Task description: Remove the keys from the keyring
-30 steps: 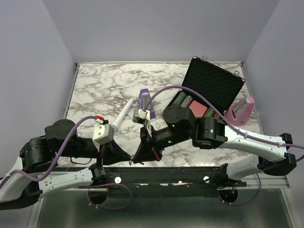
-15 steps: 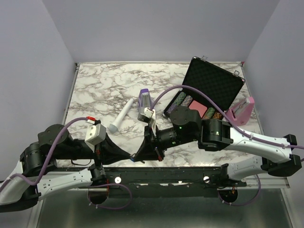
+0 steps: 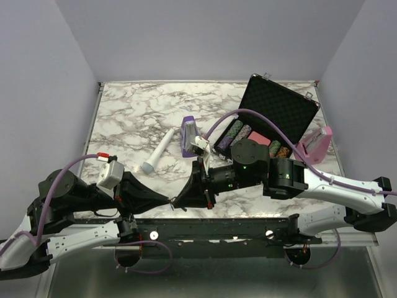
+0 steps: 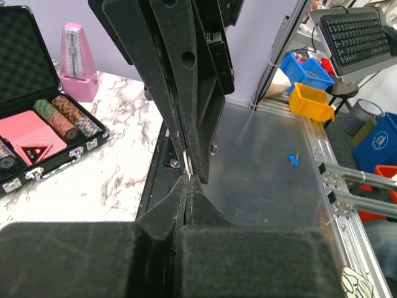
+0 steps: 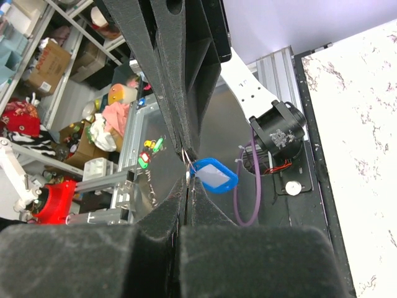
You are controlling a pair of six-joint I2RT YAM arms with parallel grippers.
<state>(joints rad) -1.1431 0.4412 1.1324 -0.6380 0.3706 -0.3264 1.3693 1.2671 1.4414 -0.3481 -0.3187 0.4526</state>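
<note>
The keyring point(image 5: 186, 158), a blue tag point(image 5: 214, 175) dangling from it, is nipped where the two grippers meet tip to tip, just above the marble table's point(image 3: 124, 118) near edge, about mid-width. A silver glint, the keys point(image 4: 185, 163), sits in the seam of the right gripper point(image 3: 178, 203). Its fingers and those of the left gripper point(image 3: 169, 201) are pressed narrow. Both arms stretch low and inward; bare marble lies toward the far-left corner

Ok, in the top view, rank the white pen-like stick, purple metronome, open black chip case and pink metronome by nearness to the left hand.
From the left hand:
1. White pen-like stick, just beyond, slightly left.
2. Purple metronome, table centre.
3. Open black chip case, far right.
4. Pink metronome, right edge.
</note>
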